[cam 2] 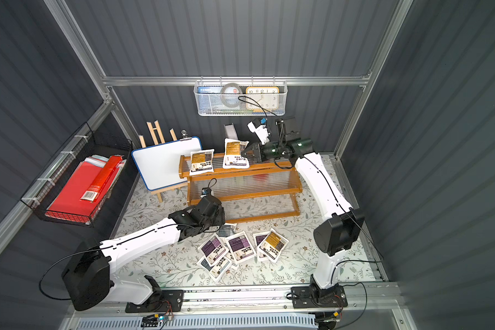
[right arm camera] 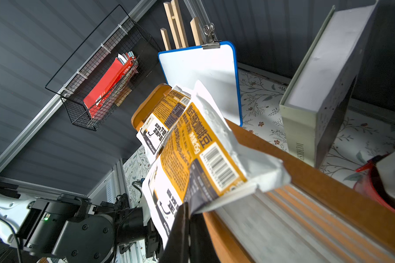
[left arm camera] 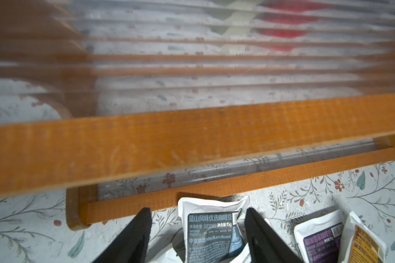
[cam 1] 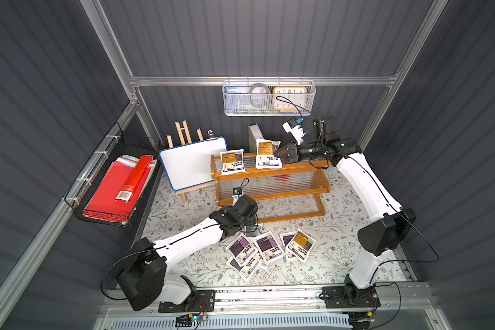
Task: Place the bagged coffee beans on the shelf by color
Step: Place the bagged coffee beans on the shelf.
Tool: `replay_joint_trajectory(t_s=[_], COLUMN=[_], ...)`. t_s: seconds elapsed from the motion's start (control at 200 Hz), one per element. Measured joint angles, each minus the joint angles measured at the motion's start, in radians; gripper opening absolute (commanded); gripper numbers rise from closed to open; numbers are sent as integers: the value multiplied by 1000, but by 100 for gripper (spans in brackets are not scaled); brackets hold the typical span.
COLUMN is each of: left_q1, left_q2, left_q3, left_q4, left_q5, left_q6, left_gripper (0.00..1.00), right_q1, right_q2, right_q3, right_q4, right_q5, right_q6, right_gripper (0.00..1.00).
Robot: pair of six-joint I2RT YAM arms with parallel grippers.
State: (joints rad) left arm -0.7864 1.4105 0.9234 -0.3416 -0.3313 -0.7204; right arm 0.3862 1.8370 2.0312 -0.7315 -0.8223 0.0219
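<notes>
Down front on the floral mat (cam 1: 326, 257), loose pouches (cam 1: 270, 246) lie heaped. The left gripper (left arm camera: 197, 213) hangs over the grey-blue pouch (left arm camera: 211, 230), jaws wide apart and wrist pitched down, just short of the shelf (cam 1: 297, 169). Up at the top tier the right gripper (cam 1: 279, 153), its arm stretched long, is clamped on the tilted yellow pouch (cam 1: 266, 155). Best play: lay it flat beside its yellow twin (cam 1: 232, 161), clear of the rail, then release.
</notes>
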Motion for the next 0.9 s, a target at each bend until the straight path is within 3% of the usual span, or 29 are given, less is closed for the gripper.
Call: replay_joint_trajectory(t_s=[0.295,0.37,0.51,0.75,0.9], left_q1=[0,0,0,0,0], left_q2=[26,26,27,27,27], left_q3=[16,16,27,34,34], left_q4=[-6,-11,-21,-21,-20], left_q5=[-2,-4,-11,-19,-22], left_q6=[0,0,0,-4,-7], left_gripper=[69,69,69,70,71], right_q1=[0,0,0,2,2], right_q2=[53,61,62,52,-42], right_q3=[0,0,0,-4,-93], right_q4=[-13,-18,-27,-23,4], right_q5=[41,48,76,161,231], right_q6=[-26,-27,-32,-43,-36], right_gripper=[6,13,37,54,63])
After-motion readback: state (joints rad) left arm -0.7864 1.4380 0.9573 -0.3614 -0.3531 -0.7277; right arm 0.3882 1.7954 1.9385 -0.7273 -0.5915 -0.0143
